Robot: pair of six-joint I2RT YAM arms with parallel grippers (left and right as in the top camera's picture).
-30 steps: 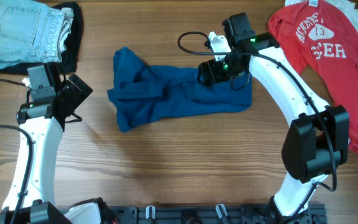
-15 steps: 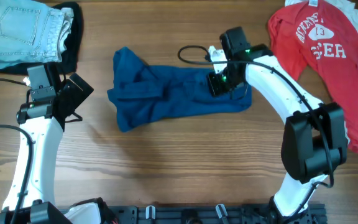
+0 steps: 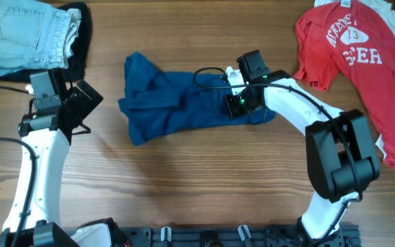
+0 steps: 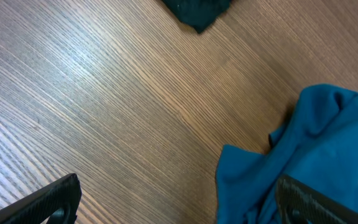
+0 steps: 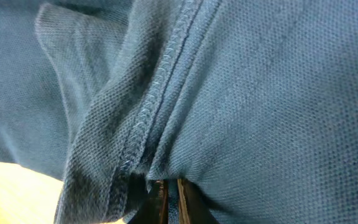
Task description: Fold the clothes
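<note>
The dark blue shirt lies crumpled in a band across the table's middle. My right gripper sits low on its right part, shut on a pinched fold beside a stitched seam. In the right wrist view the blue shirt fills the frame, and the right gripper has cloth squeezed between its fingertips. My left gripper hangs open to the left of the shirt, apart from it. In its own view the left gripper stands wide over bare wood, with the shirt's edge by one finger. The red T-shirt lies spread at the far right.
Folded pale jeans rest at the far left corner on a black garment, whose tip also shows in the left wrist view. A black cable loops over the shirt by the right wrist. Bare wooden tabletop spreads in front of the shirt.
The right gripper came down from the shirt's far right edge onto the cloth, shut on a fold, and shifted toward the front. The left arm has not moved.
</note>
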